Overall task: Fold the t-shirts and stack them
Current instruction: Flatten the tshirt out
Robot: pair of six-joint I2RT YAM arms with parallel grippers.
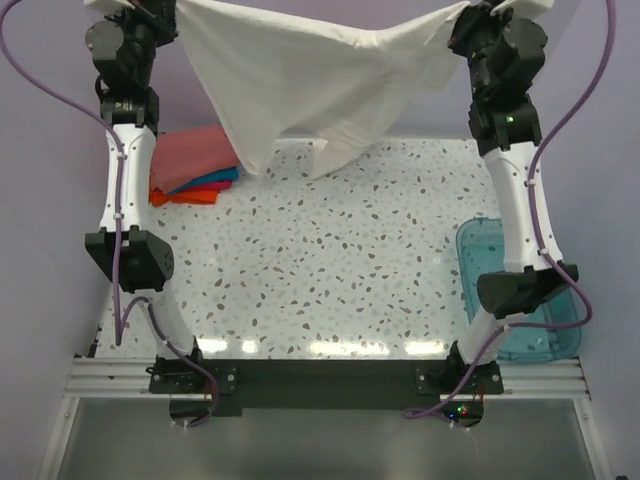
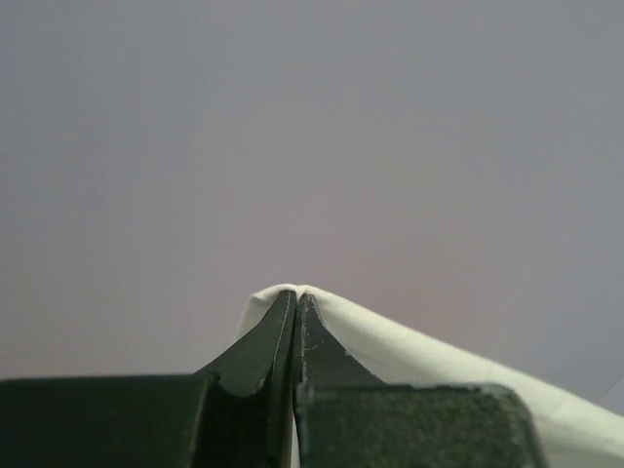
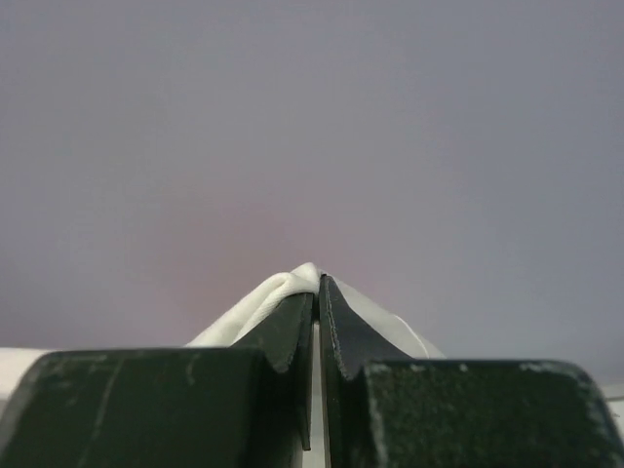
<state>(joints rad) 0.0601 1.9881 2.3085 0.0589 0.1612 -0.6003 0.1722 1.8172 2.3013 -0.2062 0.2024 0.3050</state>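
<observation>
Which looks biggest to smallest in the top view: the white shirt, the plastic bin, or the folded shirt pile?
Largest first: white shirt, held up nearer the camera; plastic bin; folded shirt pile.

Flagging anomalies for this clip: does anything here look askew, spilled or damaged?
Nothing spilled or damaged. The white t-shirt, pinched by the left gripper and right gripper, hangs lopsided, its lowest folds drooping toward the left. In the folded stack, orange and teal edges poke out unevenly under the salmon-pink one.

White arm links (image 1: 128,180), black joints (image 1: 130,258), purple cables (image 1: 120,310) — black wedge-tipped claw fingers (image 2: 258,356).
</observation>
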